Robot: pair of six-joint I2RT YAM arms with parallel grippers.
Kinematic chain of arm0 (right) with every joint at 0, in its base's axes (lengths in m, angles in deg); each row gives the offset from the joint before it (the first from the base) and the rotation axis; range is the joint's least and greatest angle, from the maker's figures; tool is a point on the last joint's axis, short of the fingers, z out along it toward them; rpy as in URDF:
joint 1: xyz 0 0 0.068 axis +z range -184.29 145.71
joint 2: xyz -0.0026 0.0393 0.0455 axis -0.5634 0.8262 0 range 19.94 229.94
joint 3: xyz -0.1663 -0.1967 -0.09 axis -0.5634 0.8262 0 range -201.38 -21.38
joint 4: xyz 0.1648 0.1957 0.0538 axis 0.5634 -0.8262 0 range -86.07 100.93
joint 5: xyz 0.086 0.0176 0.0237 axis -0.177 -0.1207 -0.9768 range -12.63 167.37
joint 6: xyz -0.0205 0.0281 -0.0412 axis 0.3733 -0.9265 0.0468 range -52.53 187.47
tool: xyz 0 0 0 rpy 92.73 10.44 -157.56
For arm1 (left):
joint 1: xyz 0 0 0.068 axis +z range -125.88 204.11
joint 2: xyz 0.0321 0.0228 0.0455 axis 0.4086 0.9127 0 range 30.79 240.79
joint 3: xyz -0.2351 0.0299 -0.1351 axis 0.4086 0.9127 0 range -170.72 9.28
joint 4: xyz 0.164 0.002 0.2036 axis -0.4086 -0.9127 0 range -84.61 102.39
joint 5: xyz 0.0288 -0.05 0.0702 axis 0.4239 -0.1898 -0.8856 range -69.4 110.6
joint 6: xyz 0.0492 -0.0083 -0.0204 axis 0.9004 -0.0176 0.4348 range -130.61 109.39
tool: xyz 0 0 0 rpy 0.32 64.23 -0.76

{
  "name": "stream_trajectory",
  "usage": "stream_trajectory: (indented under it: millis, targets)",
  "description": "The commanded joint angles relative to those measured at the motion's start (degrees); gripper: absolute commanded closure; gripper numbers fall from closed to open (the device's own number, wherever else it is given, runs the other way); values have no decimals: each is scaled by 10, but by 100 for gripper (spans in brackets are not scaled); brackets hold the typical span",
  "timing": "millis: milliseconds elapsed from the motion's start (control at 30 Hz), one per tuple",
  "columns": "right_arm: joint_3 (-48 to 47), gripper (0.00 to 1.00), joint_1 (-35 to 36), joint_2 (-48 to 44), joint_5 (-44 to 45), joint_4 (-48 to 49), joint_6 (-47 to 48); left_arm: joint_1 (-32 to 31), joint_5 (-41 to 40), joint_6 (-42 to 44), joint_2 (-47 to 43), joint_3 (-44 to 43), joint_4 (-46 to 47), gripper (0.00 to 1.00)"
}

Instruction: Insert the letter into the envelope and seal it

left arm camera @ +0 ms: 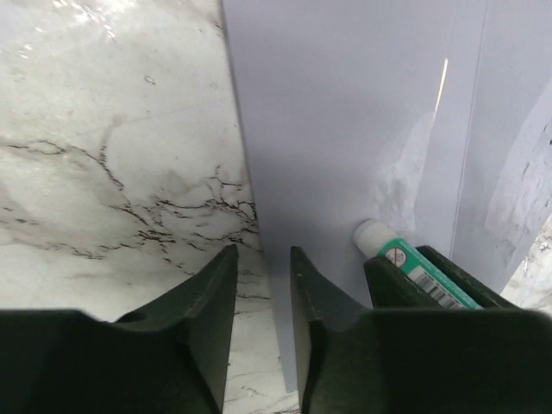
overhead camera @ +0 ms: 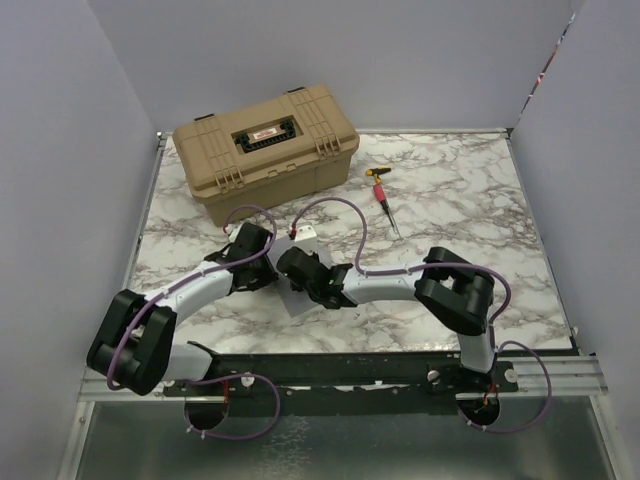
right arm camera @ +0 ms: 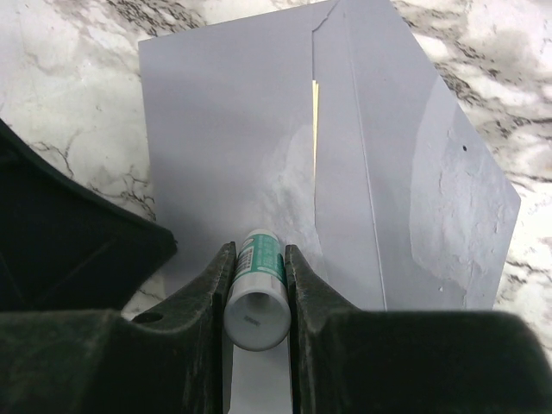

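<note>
Your right pincer [right arm camera: 259, 252] is clenching a glue stick [right arm camera: 257, 302], its far end touching the envelope [right arm camera: 216, 129]; your left pincer [left arm camera: 263, 259] is straddling the envelope's edge, nearly closed, grip unclear; the letter [right arm camera: 316, 103] is peeking from the envelope's seam.

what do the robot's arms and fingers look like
The left arm and right arm have pale grey-white links with chunky black joint housings, and thin purple cables loop along them. The fingers are dark green-black tapered wedges.
</note>
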Motion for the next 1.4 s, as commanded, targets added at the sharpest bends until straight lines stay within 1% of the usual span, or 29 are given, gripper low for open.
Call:
stream_trajectory:
  millis: [0,67,267,467,533,733,800,1000,1167,1367]
  targets:
    - [45,100,0,-17,-15,-26,-1,18,18,23,5,-43,-37,66]
    - [49,100,1,-22,-21,-5,1,24,34,27,12,-55,-22,66]
    - [46,100,0,-23,-27,-5,-1,28,102,10,45,-48,54,77]
    - [36,100,0,-19,-23,-19,1,29,49,-4,106,-24,75,80]
    - [28,100,-1,-17,-18,-52,0,29,30,-12,121,-17,79,81]
    - [36,100,1,-38,-22,-118,-26,29,-6,-43,128,1,77,88]
    - [43,100,1,-45,-27,-123,-32,29,-12,-51,129,6,77,89]
    - [23,100,-13,-33,-15,-114,-18,29,-14,-40,131,14,77,91]
    - [18,100,-54,-16,-42,-88,-21,29,1,-11,139,11,77,91]
    - [-16,100,-67,20,-70,-76,-13,29,22,16,163,2,81,91]
